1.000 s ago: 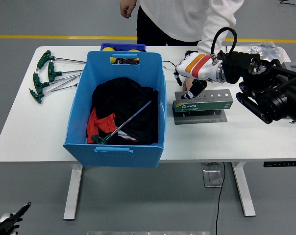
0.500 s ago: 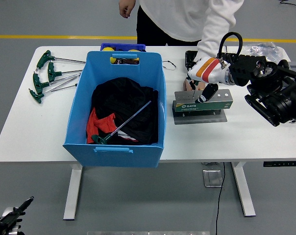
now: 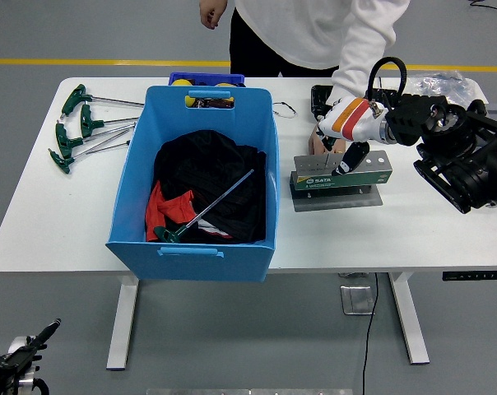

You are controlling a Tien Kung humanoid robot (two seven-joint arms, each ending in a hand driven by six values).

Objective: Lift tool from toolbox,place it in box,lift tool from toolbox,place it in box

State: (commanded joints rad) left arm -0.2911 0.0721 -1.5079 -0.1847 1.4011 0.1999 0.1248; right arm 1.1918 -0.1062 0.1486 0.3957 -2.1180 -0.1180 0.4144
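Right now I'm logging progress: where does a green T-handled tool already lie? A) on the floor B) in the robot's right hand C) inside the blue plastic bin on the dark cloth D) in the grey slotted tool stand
C: one green T-handled tool lies across the dark cloth inside the blue plastic bin.
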